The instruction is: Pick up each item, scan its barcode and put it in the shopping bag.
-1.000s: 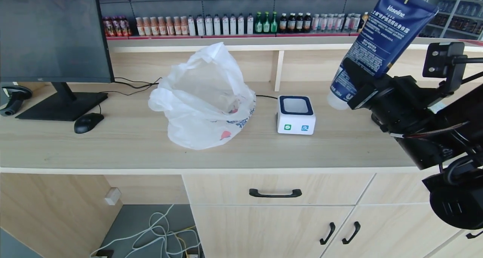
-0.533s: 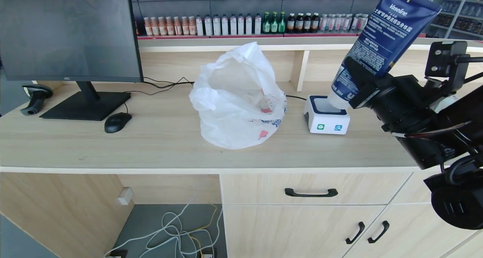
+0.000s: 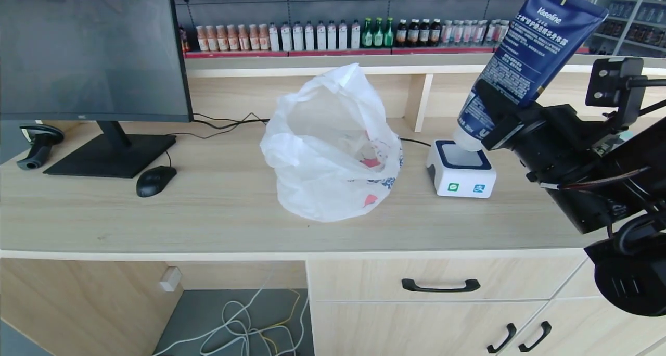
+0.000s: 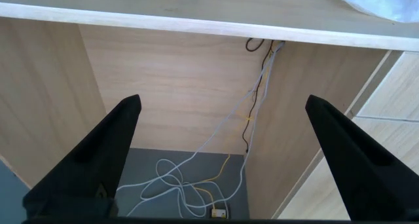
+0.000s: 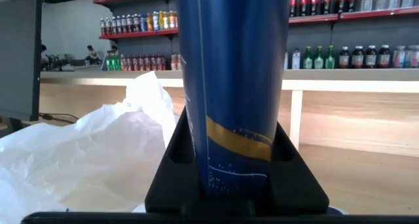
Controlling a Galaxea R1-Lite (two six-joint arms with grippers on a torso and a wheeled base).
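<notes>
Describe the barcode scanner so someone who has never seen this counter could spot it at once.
On the long light-wood counter, find the crumpled white plastic shopping bag near the middle. Just right of it sits the small white cube scanner. Nothing else there has a dark-blue-framed window on top and green and blue icons on its front.

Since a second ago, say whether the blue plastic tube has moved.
Yes. The blue plastic tube came left: from right of the white scanner box to over its top.
</notes>
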